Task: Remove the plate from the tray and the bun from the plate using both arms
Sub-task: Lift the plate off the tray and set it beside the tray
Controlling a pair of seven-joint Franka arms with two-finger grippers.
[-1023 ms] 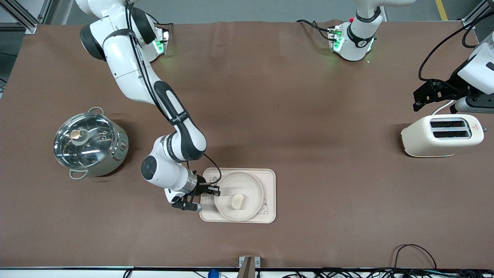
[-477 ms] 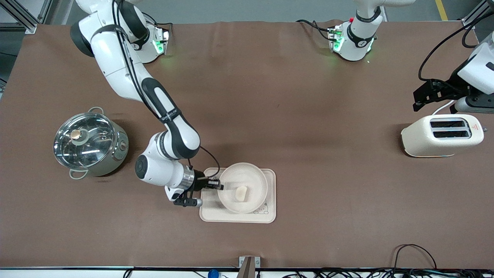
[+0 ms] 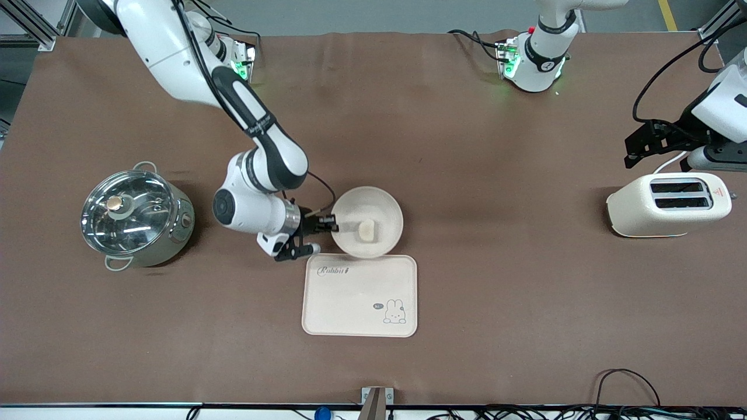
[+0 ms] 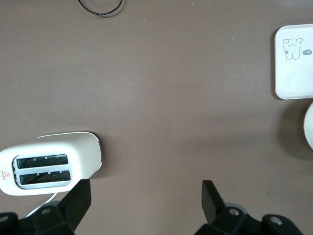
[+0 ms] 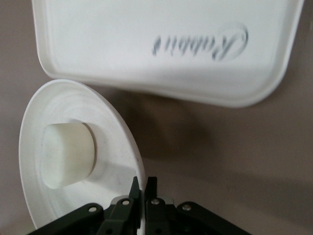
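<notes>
The right gripper (image 3: 331, 224) is pinched tight on the rim of the plate (image 3: 367, 221), which hangs clear of the tray (image 3: 360, 295), over the table just beside it. Step in hand: relocating the plate; setting it down comes next. The bun (image 3: 366, 229) sits on the plate; the tray is bare. The left gripper (image 4: 146, 198) waits spread wide over the toaster (image 3: 669, 203), well apart from the tray.

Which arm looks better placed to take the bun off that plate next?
Left, probably. The right gripper is shut on the plate's rim, so it is busy. The left gripper is open and empty over the table by the toaster. The bun lies uncovered on the plate.
</notes>
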